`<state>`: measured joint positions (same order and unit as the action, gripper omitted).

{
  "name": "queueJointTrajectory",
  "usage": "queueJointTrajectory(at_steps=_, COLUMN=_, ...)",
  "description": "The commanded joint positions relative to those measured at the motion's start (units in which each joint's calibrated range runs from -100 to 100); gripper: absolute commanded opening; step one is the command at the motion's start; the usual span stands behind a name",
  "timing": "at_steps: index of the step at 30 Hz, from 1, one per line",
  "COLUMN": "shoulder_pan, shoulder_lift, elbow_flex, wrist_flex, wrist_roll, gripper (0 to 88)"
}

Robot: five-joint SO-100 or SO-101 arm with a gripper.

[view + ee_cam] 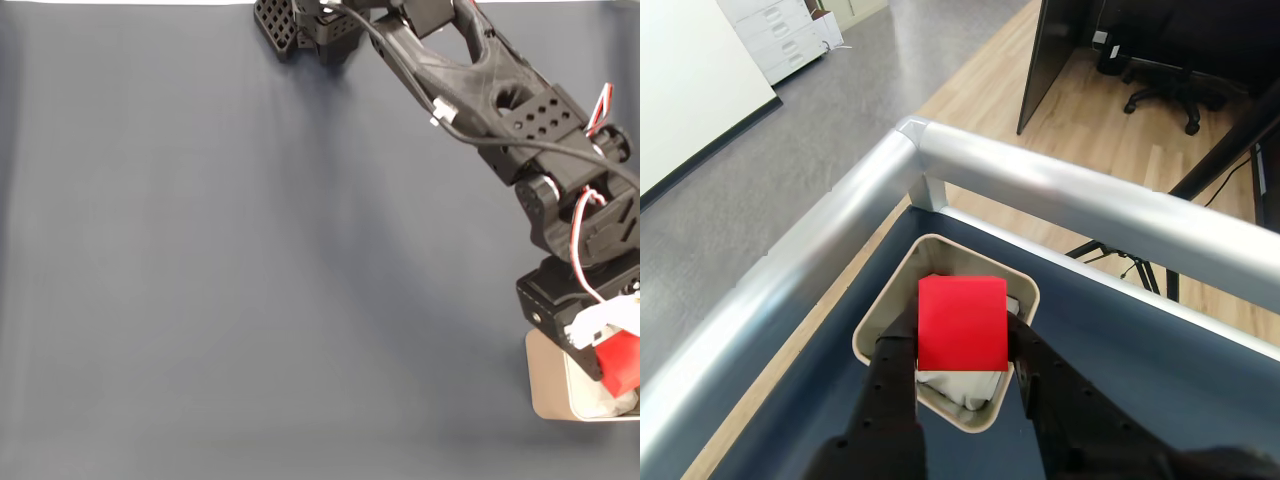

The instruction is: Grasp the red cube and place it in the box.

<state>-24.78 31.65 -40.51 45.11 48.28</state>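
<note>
Wrist view: the end effector (962, 352) grips the red cube (962, 322) between its fingers, above the box (902, 290).

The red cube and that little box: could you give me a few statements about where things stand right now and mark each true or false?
1. The hand is holding the red cube between its fingers. True.
2. The red cube lies on the dark cloth, far from the box. False: in the wrist view it is gripped directly above the box.
3. The box sits near the table's corner, by the metal rail. True.
4. The box is full of blue marbles. False: white wadding-like material shows inside.
5. In the fixed view, the box sits at the picture's left edge. False: it is at the lower right.
</note>
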Motion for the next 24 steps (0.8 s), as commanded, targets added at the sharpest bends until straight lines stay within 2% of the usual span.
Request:
queueJointTrajectory(at_steps=1, shoulder_pan=-0.6, shoulder_lift=-0.7, elbow_flex=-2.8, wrist_flex=-1.6, wrist_roll=-0.3, gripper=9.7)
queueJointTrajectory(at_steps=22, shoulder_pan=-0.6, shoulder_lift=-0.2, elbow_flex=-2.8, wrist_flex=-2.5, wrist_roll=0.0, gripper=10.2)
queueJointTrajectory(at_steps=24, shoulder_pan=-0.6, shoulder_lift=-0.2, elbow_flex=-2.8, wrist_flex=-2.2, wrist_roll=0.0, gripper=16.2)
